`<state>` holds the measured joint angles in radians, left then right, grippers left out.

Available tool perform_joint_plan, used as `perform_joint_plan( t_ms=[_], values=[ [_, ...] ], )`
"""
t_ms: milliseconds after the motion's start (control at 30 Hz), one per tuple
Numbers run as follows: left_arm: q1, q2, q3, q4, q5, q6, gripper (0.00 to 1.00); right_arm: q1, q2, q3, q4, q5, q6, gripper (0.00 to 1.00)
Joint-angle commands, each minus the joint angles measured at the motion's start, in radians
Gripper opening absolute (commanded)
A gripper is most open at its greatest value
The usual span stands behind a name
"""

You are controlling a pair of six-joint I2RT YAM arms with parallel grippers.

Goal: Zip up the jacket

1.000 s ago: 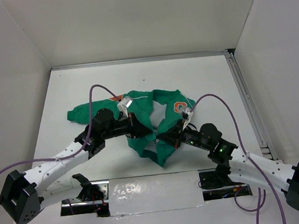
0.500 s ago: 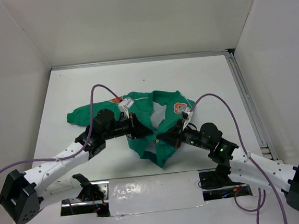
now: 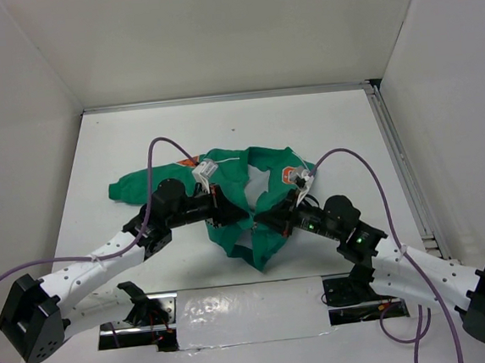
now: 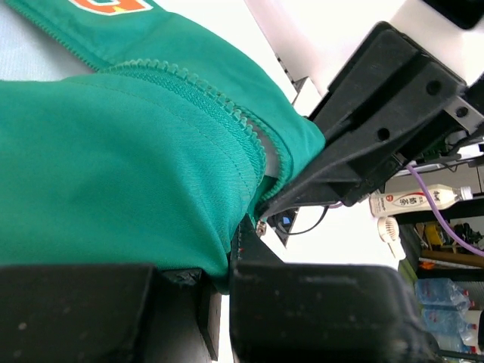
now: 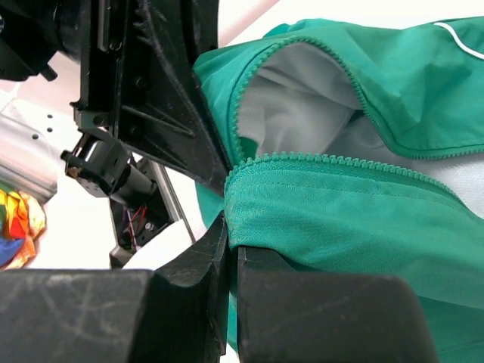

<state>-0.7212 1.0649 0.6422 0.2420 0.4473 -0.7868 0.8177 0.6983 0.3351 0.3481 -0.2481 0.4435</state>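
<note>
The green jacket (image 3: 226, 183) lies in the middle of the table, unzipped, its white lining (image 3: 258, 183) showing and an orange chest patch (image 3: 288, 175) to the right. My left gripper (image 3: 247, 217) is shut on the bottom edge of the jacket's left front panel (image 4: 136, 174), beside the zipper teeth. My right gripper (image 3: 257, 220) is shut on the bottom edge of the right front panel (image 5: 340, 219). The two grippers nearly touch at the jacket's lower front. In each wrist view the other gripper's black fingers (image 4: 363, 144) (image 5: 166, 106) fill the space just ahead.
Purple cables (image 3: 159, 146) arc over the jacket from both arms. A metal rail (image 3: 398, 159) runs along the table's right edge. White walls enclose the table on three sides.
Both grippers have stayed almost still at the jacket's lower front, and the jacket looks much the same. The grips have not changed.
</note>
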Motion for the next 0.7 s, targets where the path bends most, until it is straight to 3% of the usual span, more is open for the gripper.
perform_joint_plan(
  t_ms=[0,500,667],
  values=[
    [-0.007,-0.023,-0.006,0.098,0.056,0.034,0.00,-0.018,0.000,0.061,0.019,0.001,0.011,0.00],
    [-0.007,0.021,0.031,0.060,0.086,0.052,0.00,-0.025,-0.016,0.048,0.049,-0.071,-0.005,0.00],
    [-0.007,0.029,0.042,0.077,0.178,0.087,0.00,-0.025,-0.023,0.042,0.057,-0.033,0.006,0.00]
  ],
)
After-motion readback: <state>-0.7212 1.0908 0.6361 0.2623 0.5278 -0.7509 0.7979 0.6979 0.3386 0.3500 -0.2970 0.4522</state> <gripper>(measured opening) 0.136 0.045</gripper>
